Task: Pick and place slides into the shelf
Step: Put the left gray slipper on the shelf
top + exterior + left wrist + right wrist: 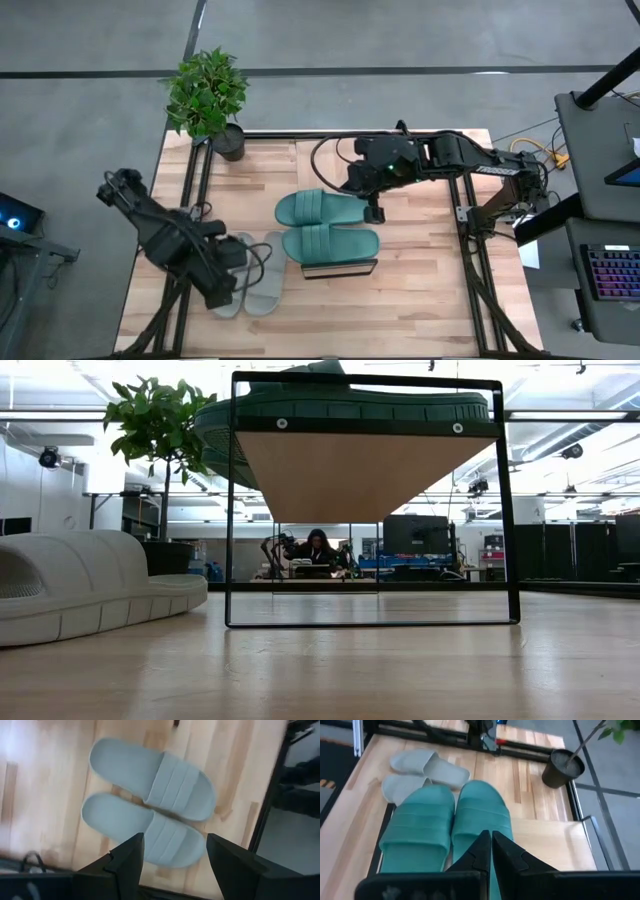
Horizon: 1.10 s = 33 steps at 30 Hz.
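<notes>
Two teal slides (320, 209) (330, 243) lie side by side, soles down, on the shelf's wood top (550, 842). The low view shows the shelf's black frame (512, 500) and one teal slide (340, 405) on top. My right gripper (375, 211) (490, 851) is shut above the right end of the far teal slide (480, 817). The pale grey slides (155, 777) (145, 832) rest soles down on the table, left of the shelf. My left gripper (175, 855) (226, 287) hangs open above them, over the nearer slide's strap, touching nothing. My right gripper's shut fingertips (482, 847) stand at the end of the far teal slide (470, 842), coming slanting down from the table's right. The fingers hide the spot, so I cannot tell whether they touch it. The slide lies flat on the shelf top.
A potted plant (210, 95) stands at the table's far left corner. Black rails (470, 250) run along the table's left and right sides. Bare wood lies near the front edge (400, 310). A person sits far off in the room (318, 545).
</notes>
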Available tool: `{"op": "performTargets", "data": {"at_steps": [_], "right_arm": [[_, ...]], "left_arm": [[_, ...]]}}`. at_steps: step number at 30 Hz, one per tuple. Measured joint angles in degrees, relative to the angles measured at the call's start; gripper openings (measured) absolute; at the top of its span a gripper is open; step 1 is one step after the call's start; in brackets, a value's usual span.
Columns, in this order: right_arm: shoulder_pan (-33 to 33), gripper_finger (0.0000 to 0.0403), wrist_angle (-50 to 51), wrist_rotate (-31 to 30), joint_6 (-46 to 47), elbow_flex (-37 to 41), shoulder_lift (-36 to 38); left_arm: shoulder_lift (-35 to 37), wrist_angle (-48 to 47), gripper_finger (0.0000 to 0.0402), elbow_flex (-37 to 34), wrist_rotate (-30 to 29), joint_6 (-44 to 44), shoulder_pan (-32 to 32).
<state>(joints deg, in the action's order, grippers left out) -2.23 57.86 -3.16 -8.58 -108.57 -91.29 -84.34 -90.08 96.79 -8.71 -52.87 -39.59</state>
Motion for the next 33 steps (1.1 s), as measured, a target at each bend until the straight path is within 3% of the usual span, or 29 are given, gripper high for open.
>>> {"op": "performTargets", "data": {"at_steps": [8, 17, 26, 33], "right_arm": [[0.91, 0.0009, 7.83, -0.11, 0.46, 0.0, 0.02], [0.89, 0.0009, 9.41, -0.04, 1.05, 0.0, 0.07], [0.87, 0.0009, 9.43, 0.02, 1.05, -0.11, 0.09], [0.87, 0.0009, 9.23, 0.04, 1.07, -0.15, 0.12]], "left_arm": [[-5.68, 0.01, 0.0201, -0.59, 5.36, -8.19, -2.86], [-14.56, 0.06, 0.0201, -0.61, 4.74, -9.76, -6.73], [-21.81, 0.06, 0.0201, -0.61, 3.11, -9.77, -12.61], [-23.85, 0.09, 0.0201, -1.41, -4.11, -11.36, -15.63]]}}
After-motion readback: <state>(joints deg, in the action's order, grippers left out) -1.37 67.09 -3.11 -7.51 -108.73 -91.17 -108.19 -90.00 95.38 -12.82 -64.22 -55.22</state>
